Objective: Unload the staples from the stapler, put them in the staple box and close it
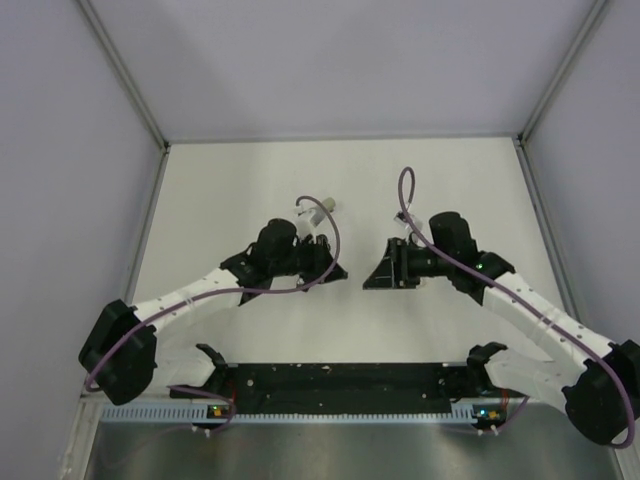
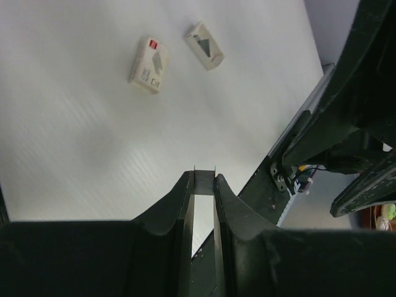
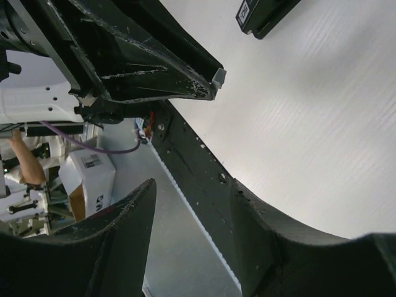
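Grey metal is showing at the tips of my left pincer (image 2: 204, 174): I am pinching the staples (image 2: 204, 182) narrowly over the middle of the table (image 2: 93, 154). My right pincer (image 3: 195, 185) is hanging wide, empty. The stapler (image 3: 266, 13) is lying left of the middle. Unloading seems nearly finished; next I should be setting the strip down gently.

top: load at the left gripper (image 1: 338, 270) tips too small to tell | left wrist: dark strip (image 2: 204, 179), lower part hidden between fingers (image 2: 176, 213) | right wrist: black labelled body, likely the stapler (image 3: 267, 11), cut off by top edge
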`<move>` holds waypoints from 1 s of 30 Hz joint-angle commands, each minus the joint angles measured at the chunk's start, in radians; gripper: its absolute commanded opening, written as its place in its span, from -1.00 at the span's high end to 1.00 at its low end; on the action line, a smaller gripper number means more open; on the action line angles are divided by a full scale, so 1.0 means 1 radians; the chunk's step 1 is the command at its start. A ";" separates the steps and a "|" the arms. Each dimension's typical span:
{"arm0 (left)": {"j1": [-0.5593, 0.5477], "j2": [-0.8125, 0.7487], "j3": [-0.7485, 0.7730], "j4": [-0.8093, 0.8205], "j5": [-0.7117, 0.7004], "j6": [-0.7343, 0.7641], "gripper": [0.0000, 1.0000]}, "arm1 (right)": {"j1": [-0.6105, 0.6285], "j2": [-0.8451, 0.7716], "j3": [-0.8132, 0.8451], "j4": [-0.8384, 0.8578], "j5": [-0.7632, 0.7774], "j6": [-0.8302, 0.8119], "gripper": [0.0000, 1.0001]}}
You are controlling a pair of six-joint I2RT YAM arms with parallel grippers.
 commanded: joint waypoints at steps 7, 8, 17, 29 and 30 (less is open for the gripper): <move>-0.002 0.051 0.088 0.270 0.139 0.084 1.00 | -0.086 -0.100 0.107 -0.121 0.097 0.027 -0.03; -0.003 0.074 0.102 0.275 0.140 0.089 1.00 | -0.102 -0.113 0.125 -0.161 0.122 0.012 -0.04; -0.067 0.361 0.336 0.232 0.076 0.137 1.00 | -0.232 -0.200 0.202 -0.361 0.289 -0.042 -0.08; -0.190 0.688 0.692 -0.056 -0.157 0.166 1.00 | -0.241 -0.291 0.234 -0.442 0.441 -0.099 -0.12; -0.198 0.702 0.712 -0.081 -0.179 0.164 1.00 | -0.241 -0.294 0.236 -0.442 0.444 -0.100 -0.12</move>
